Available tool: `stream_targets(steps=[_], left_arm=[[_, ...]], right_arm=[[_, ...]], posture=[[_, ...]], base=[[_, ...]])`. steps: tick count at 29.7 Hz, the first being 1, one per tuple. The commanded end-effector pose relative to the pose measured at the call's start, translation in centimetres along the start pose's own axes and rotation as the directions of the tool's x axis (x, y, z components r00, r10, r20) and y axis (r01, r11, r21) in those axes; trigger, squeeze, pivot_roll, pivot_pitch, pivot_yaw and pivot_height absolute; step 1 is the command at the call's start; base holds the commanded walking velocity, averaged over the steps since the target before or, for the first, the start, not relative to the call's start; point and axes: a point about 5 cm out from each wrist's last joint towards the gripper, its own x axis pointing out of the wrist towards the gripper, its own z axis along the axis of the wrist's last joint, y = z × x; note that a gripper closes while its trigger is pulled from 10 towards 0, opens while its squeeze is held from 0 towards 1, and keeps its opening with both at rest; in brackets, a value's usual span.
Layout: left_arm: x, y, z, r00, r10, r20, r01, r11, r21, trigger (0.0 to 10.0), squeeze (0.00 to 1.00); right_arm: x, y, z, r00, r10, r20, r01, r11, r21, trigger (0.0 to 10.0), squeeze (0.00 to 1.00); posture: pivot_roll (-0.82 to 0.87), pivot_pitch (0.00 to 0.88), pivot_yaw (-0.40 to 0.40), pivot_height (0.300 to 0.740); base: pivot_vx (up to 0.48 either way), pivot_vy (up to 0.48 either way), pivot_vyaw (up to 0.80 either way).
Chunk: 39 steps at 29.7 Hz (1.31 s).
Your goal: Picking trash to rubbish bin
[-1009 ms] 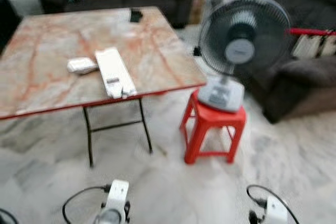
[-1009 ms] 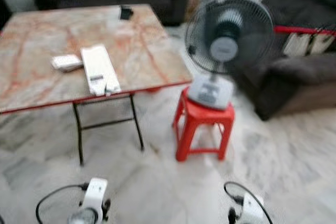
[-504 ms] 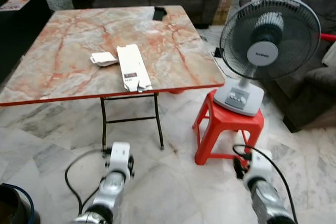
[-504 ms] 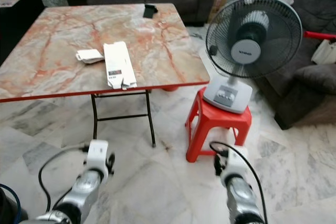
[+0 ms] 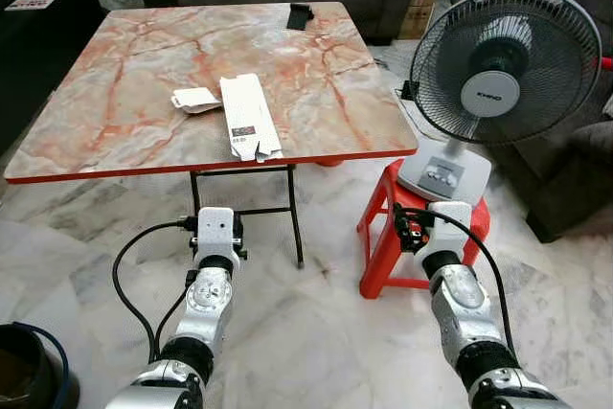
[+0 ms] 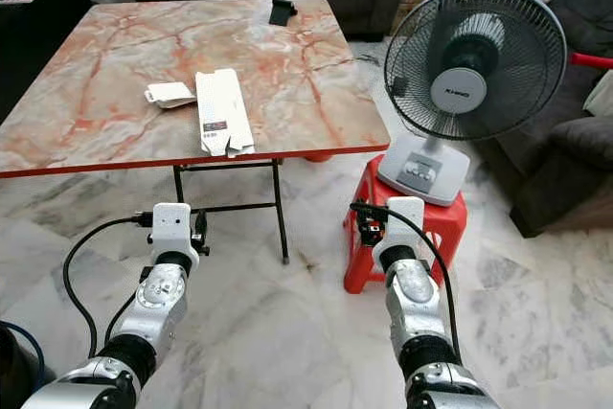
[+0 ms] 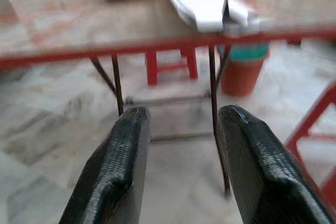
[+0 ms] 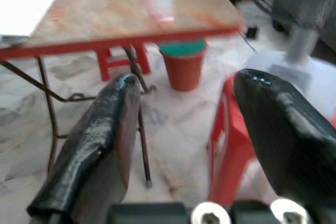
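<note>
Because the flat white box point(image 5: 249, 128) looks light and bendy, pinch its hanging edge; both the left gripper point(image 7: 181, 156) and right gripper point(image 8: 184, 145) are spread wide, holding nothing.

bin point(image 5: 29, 380) cut off at corner, fan point(image 8: 294, 3) sharp

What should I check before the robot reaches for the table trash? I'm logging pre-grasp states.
1. Left gripper open, holding nothing: ok.
2. Right gripper open, holding nothing: ok.
3. Flattened white carton lies near the table front edge, unobstructed: ok.
4. Small white packet beside the carton, apart from the grippers: ok.
5. Grippers at tabletop height: ok.
6. Fan on red stool close by the right arm: not ok, collision risk.
</note>
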Motion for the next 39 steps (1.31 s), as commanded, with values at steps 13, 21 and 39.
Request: stream_targets(steps=[13, 21, 39], left_arm=[[1.6, -0.5, 4.0, 0.984, 0.022, 0.174, -0.022, 1.0, -0.004, 10.0, 0.0], [1.6, -0.5, 3.8, 0.986, 0.02, 0.166, -0.021, 1.0, 0.007, 10.0, 0.0], [1.7, -0.4, 4.1, 0.984, 0.021, 0.179, -0.023, 1.0, 0.01, 10.0, 0.0]], right_arm=[[1.6, 2.6, 4.1, 0.978, 0.121, 0.173, -0.125, 0.992, 0.011, 10.0, 0.0], [1.9, 2.8, 4.7, 0.973, 0.131, 0.188, -0.138, 0.99, 0.021, 10.0, 0.0], [1.5, 3.3, 5.0, 0.964, 0.161, 0.212, -0.171, 0.985, 0.031, 10.0, 0.0]], posture=[[-0.1, 0.0, -0.037, 0.74], [-0.09, 0.0, -0.038, 0.74], [-0.08, 0.009, -0.044, 0.74]], base=[[0.296, 0.0, 0.31], [0.353, 0.0, 0.0], [0.395, 0.0, 0.0]])
